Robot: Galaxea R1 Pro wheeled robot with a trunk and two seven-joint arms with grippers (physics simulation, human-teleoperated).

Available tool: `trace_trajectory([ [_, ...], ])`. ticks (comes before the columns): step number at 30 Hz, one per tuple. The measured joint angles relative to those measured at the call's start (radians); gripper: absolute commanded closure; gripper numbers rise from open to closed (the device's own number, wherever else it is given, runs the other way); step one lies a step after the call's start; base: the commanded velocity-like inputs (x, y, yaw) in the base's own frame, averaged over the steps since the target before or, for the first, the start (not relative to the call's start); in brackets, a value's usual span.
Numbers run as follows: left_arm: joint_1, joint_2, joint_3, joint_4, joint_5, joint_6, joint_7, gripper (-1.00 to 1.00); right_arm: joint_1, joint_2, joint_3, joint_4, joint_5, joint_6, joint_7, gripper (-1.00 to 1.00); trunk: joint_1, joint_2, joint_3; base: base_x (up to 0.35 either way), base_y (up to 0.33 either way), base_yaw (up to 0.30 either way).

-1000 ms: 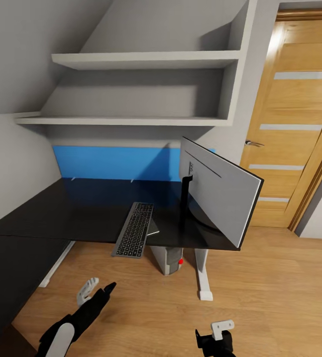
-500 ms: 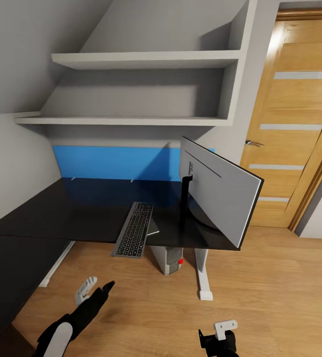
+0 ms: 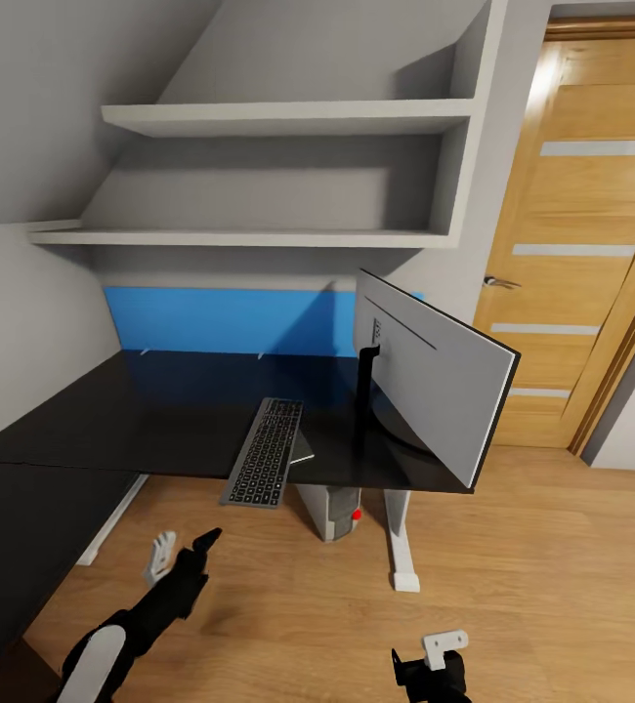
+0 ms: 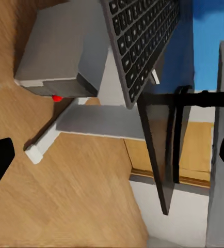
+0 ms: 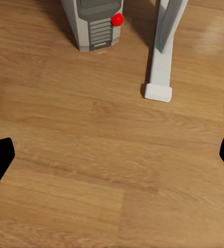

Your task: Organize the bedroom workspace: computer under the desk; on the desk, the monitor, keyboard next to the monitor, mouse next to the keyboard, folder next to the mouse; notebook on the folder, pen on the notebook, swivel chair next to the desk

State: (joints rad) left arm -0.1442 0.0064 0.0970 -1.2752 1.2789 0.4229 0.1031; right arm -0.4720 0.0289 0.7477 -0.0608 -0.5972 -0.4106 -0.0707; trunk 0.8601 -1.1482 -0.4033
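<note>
From where I stand, the left gripper (image 3: 183,552) hangs low over the wood floor (image 3: 542,576) in front of the desk (image 3: 112,420), its two fingers spread apart with nothing between them. Just above it, the keyboard (image 3: 264,451) lies with its near end sticking out past the desk edge. That overhang looks like the first worry: a push from below or a careless sideways brush as the arm rises could tip it off onto the floor.

Moving along, a thin grey corner shows from under the keyboard's right side (image 3: 303,451); it may be the notebook, though too little of it shows to be sure. If so, dragging the keyboard could haul it along too.

Below, the computer (image 3: 332,510) stands under the desk with its red light forward, already where it belongs.

The monitor (image 3: 435,381) sits near the desk's right end, turned at an angle, its outer corner reaching the very edge. A knock to its neck could send it over.

Far right, the right gripper (image 3: 430,664) is low over bare floor, fingers wide apart and empty.
</note>
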Motion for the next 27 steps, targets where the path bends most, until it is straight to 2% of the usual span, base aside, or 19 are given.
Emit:
trace_trajectory([
  [2, 0.000, 0.011, -0.001, -0.001, 0.061, 0.000, 0.010, -1.00, 0.000, 0.000, 0.000, 0.000, 0.000, 0.000, 0.000, -1.00, 0.000, 0.000, 0.000, 0.000, 0.000, 0.000],
  [3, -0.001, 0.017, -0.001, -0.004, 0.103, 0.000, 0.017, -1.00, 0.000, 0.000, 0.000, 0.000, 0.000, 0.000, 0.000, -1.00, 0.000, 0.000, 0.000, 0.000, 0.000, 0.000],
  [6, -0.001, 0.022, -0.012, -0.037, 0.161, -0.001, 0.024, -1.00, 0.000, 0.000, 0.000, 0.000, 0.000, 0.000, 0.000, -1.00, 0.000, 0.000, 0.000, 0.000, 0.000, 0.000],
  [12, -0.001, 0.026, -0.051, -0.055, 0.178, -0.002, 0.024, -1.00, 0.000, 0.000, 0.000, 0.001, 0.000, 0.000, 0.000, -1.00, 0.000, 0.000, 0.000, 0.000, 0.000, 0.000],
  [20, -0.001, 0.028, -0.056, -0.062, 0.185, -0.001, 0.019, -1.00, 0.000, 0.003, 0.003, 0.010, 0.001, -0.001, 0.000, -1.00, 0.000, 0.000, 0.000, 0.000, 0.000, 0.000],
  [27, -0.001, 0.029, -0.051, -0.064, 0.220, -0.001, 0.018, -1.00, 0.000, 0.005, 0.003, 0.014, 0.002, -0.002, 0.000, -1.00, 0.000, 0.000, 0.000, 0.000, 0.000, 0.000],
])
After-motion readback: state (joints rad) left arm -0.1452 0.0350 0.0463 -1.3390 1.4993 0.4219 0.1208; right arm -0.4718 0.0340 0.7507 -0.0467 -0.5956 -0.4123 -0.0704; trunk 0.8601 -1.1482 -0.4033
